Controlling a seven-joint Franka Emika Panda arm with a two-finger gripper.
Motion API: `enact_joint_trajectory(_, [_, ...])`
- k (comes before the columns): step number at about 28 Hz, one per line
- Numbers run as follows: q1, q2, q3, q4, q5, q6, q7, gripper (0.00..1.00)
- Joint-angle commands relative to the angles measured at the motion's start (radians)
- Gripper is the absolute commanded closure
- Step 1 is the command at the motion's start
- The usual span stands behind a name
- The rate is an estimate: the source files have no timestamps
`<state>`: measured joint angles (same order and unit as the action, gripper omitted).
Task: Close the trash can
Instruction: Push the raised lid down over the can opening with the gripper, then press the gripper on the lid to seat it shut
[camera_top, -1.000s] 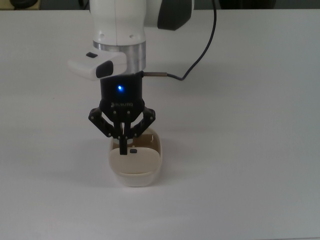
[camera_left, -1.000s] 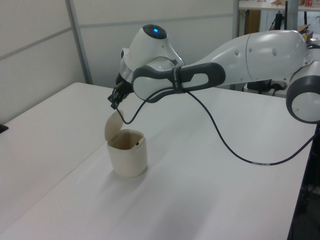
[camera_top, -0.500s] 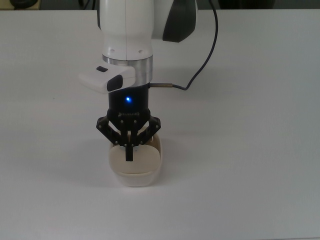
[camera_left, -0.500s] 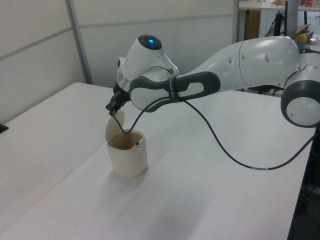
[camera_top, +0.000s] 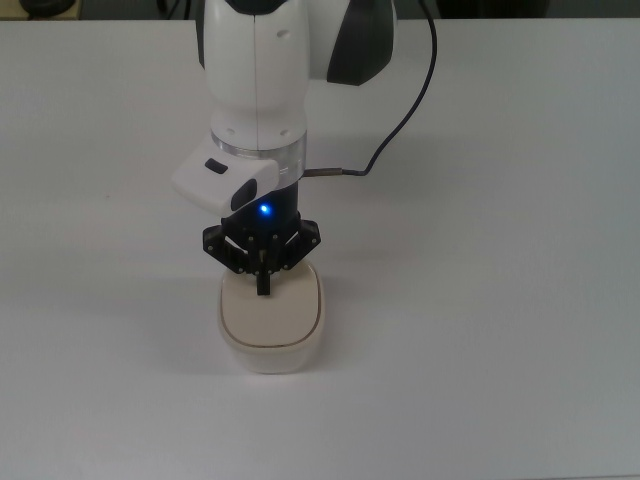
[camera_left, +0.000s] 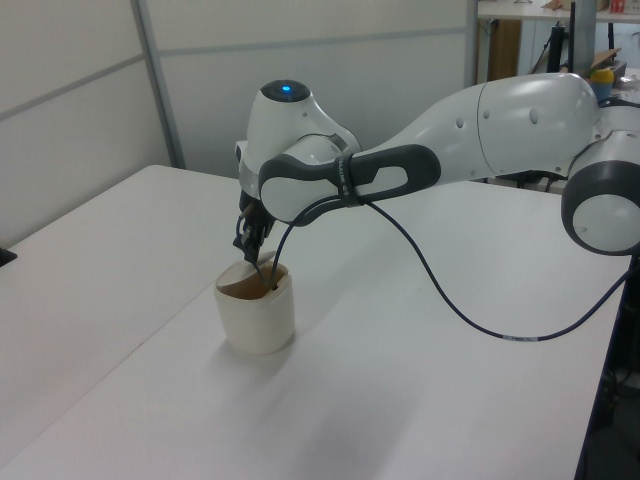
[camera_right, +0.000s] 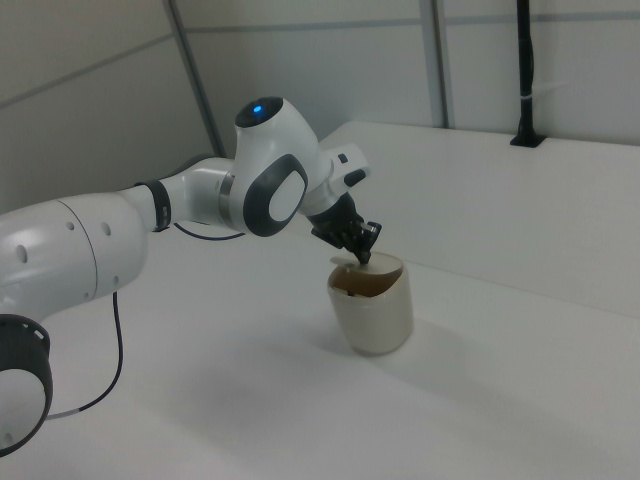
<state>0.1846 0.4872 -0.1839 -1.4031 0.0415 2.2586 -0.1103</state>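
cream trash can lid nearly flat (slightly ajar), fingers pressing it.

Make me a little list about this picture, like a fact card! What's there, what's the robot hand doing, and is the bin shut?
thing: trash can, cream, standing on the white table
lid: lowered almost flat over the top in the top view; the side views show a dark gap under it, so not fully shut
robot hand: gripper, black, fingers together, tip pressing down on the lid near its far edge
holding anything: no
cable: black cable hanging from the arm
other things on table: none seen
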Motion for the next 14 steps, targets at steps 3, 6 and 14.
enact_joint_trajectory(3, [0.006,-0.016,0.004,-0.028,0.011,-0.048,-0.032,1.0])
enact_joint_trajectory(6, [0.006,-0.016,0.004,-0.034,0.011,-0.048,-0.034,1.0])
enact_joint_trajectory(14, [0.007,-0.004,0.014,-0.063,0.011,-0.048,-0.045,1.0])
